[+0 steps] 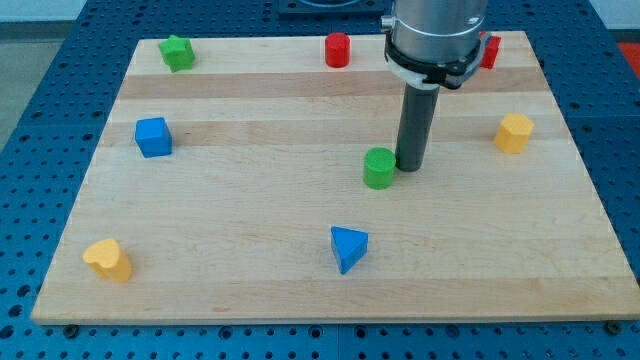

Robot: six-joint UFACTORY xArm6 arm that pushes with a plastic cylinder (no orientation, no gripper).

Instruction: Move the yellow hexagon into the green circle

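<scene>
Near board centre, my tip [411, 166] sat just right of green circle [379, 168], touching or nearly so; could not tell which. No pincer on this rig, only bare rod, holding nothing. Yellow hexagon [513, 133] lay well apart toward view's right edge, level slightly above circle. Elsewhere on wooden board [250, 260]: green star [178, 52] top left, red cylinder [337, 49] top centre, red block [489, 51] half hidden behind arm, blue cube [153, 137] left, yellow heart [108, 259] bottom left, blue triangle [348, 247] bottom centre.
</scene>
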